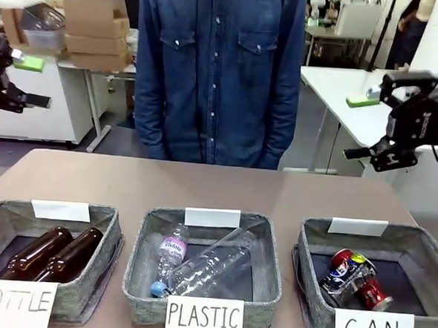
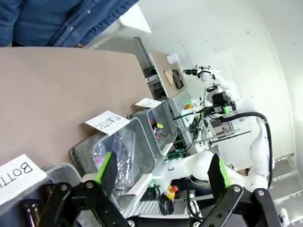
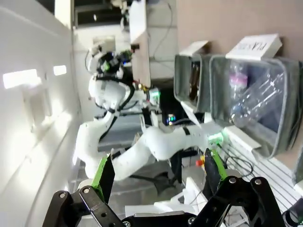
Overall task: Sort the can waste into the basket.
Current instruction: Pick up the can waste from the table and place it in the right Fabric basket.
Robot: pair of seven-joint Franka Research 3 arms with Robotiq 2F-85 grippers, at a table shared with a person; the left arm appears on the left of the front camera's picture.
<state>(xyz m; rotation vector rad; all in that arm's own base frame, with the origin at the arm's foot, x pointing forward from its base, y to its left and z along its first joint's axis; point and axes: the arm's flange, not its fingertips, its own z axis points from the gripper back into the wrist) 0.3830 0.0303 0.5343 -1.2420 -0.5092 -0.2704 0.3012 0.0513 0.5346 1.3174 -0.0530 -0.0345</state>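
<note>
across the brown counter (image 1: 203, 185) from you stands a person in a denim shirt (image 1: 219, 67). nearest you, the left grey basket signed "bottle" (image 1: 13, 304) holds two brown glass bottles (image 1: 50, 254) lying side by side. the middle one, signed "plastic" (image 1: 203, 319), holds clear plastic bottles (image 1: 209, 267) lying crossed. cardboard boxes (image 1: 97, 30) sit stacked behind on the left.

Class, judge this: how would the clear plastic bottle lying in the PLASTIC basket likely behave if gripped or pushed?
The clear plastic bottle looks empty and thin-walled, so it is probably light and may buckle under a squeeze. Lying on its round side, it could roll, though the grey fabric basket would likely stop it.
</note>
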